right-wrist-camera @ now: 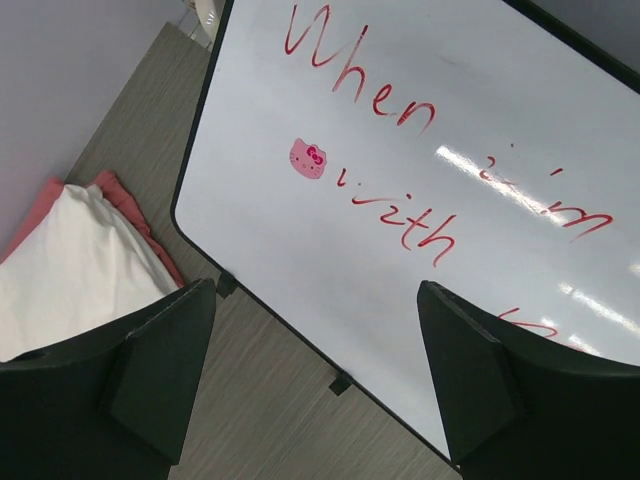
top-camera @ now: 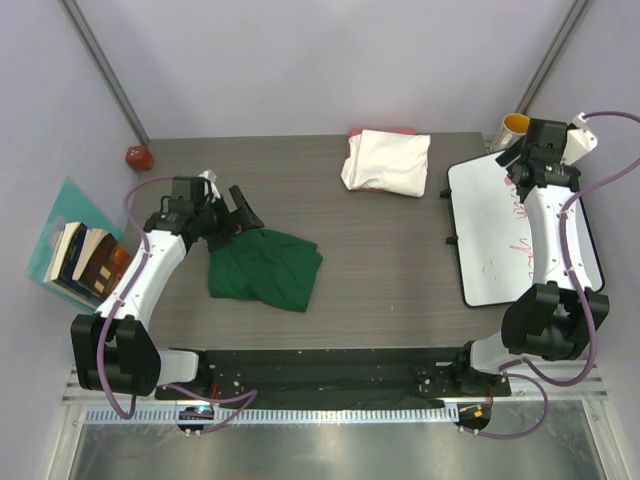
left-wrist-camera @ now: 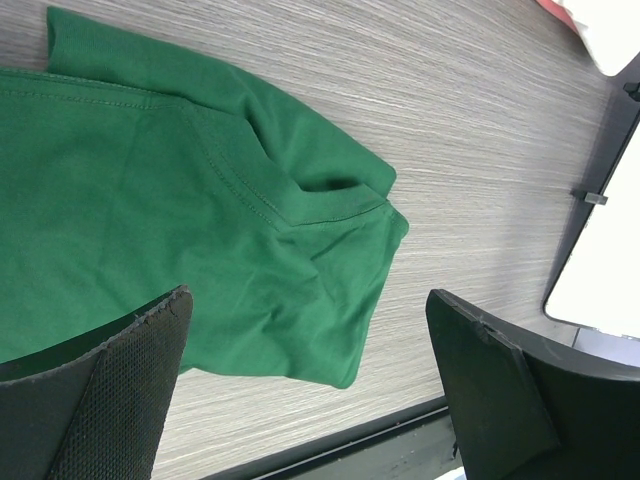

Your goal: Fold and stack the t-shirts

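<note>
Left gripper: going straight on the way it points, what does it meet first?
Probably the green t-shirt, near its edge; the open left gripper hangs just above it. Depth is unclear.

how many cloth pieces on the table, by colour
green t-shirt: 1
cream-white folded shirt: 1
red-pink cloth, edge showing under the cream-white one: 1
total: 3
</note>
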Controlling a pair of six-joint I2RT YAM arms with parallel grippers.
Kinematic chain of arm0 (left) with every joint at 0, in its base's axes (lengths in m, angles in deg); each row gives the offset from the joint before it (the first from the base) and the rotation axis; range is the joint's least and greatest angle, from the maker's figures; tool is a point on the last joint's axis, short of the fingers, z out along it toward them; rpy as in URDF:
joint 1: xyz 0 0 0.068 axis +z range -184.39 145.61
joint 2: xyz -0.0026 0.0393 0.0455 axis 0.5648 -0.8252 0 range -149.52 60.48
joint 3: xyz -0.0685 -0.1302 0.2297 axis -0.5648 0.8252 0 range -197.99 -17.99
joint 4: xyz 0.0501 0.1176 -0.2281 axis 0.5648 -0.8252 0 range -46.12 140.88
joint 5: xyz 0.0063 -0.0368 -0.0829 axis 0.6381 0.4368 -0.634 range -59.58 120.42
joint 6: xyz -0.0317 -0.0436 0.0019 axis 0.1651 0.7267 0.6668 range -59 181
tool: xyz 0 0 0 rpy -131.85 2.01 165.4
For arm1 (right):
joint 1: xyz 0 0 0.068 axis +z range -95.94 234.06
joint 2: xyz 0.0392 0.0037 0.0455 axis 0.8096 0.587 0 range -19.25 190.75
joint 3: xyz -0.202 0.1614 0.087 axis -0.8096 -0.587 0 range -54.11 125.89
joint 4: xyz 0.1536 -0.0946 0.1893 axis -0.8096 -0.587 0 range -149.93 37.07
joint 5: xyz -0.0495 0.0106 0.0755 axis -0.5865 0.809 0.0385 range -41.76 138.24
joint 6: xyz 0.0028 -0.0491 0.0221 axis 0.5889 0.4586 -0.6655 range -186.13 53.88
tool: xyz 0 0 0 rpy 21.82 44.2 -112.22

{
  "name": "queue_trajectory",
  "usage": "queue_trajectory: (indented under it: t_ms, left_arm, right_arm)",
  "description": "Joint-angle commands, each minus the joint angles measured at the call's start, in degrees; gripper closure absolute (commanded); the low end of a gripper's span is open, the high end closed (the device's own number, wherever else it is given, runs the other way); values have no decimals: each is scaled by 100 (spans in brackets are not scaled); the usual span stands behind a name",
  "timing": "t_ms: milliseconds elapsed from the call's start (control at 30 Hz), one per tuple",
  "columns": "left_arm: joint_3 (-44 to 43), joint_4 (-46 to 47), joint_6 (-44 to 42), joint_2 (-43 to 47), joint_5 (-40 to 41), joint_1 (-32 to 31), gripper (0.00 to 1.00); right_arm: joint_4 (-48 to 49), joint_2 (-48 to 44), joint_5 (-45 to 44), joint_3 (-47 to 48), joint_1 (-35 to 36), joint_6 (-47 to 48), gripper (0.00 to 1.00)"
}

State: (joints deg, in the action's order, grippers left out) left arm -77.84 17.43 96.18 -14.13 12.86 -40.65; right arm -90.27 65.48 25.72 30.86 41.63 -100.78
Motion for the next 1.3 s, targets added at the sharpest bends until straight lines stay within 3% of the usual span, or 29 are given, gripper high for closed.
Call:
queue_trajectory:
  t_ms: [0, 100, 300, 533, 800, 967, 1267]
  left_arm:
    - [-44, 155, -160, -62, -72, -15, 0]
    - [-44, 208, -143, -106, -151, -7, 0]
    - [-88, 234, -134, -107, -134, -7, 0]
    - [0, 278, -125, -168, -151, -7, 0]
    - [97, 348, -55, -124, -186, -7, 0]
    - [158, 366, -55, -98, -151, -15, 0]
    - [106, 375, -72, -159, -230, -7, 0]
  right_arm:
    - [-221, -316, -191, 152, -154, 494, 12]
    - [-212, 42, 510, 300, -541, 574, 13]
    - [-361, 554, 1329, 617, -603, 320, 13]
    - [-344, -473, 1039, -322, -603, 152, 13]
    - [-888, -1194, 1584, -1437, -603, 73, 14]
    - [-1011, -1775, 1050, -1922, -603, 108, 13]
    - [-1775, -2662, 688, -2335, -603, -849, 13]
